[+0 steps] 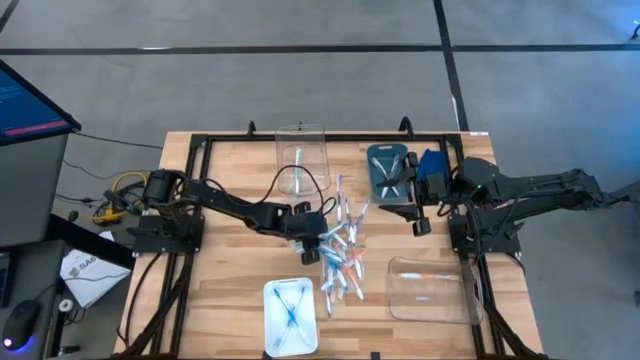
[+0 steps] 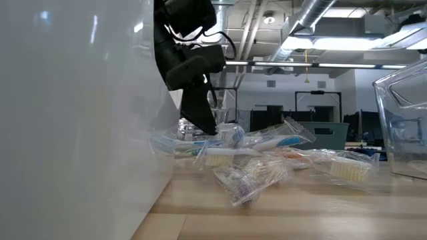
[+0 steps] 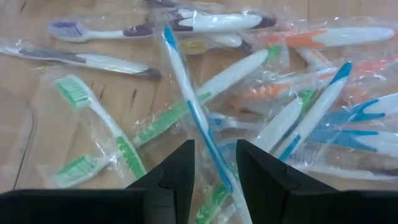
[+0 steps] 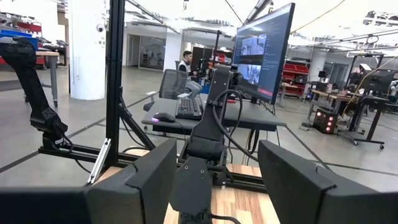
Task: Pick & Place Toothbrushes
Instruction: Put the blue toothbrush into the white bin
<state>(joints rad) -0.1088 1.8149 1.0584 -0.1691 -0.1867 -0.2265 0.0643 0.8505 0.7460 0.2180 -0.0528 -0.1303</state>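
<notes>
Toothbrushes (image 1: 340, 252) are heaped loose in clear wrappers at mid-tabletop, slightly right of centre, crossed over one another; that jumble is judged the reason a single one has to be singled out from above rather than scooped.

Left gripper (image 1: 312, 243) is set down at the heap's left edge; in the left wrist view its fingers (image 3: 168, 177) are seen parted, straddling the blue-and-white toothbrush (image 3: 196, 115) that lies diagonally on top of the pile; no clamp on it is visible, so nothing is counted as held yet; the top-lying brush is likely chosen because it is least pinned by its neighbours.

Clear bins are placed around the heap: one at the far edge (image 1: 301, 160), one at the near right (image 1: 430, 290); a tray (image 1: 290, 303) at the near edge already carries a few brushes, and a second tray (image 1: 391, 172) sits at the far right; sorting by destination is assumed, colour rule cannot be told.

Right gripper (image 1: 418, 218) is parked above the right side of the tabletop, fingers (image 4: 140, 180) spread wide with nothing between them, kept clear of the heap so the left arm is not obstructed.

Risk: crinkled wrapper may be pinched instead of the handle, or a neighbouring green brush (image 3: 99, 118) dragged along.
</notes>
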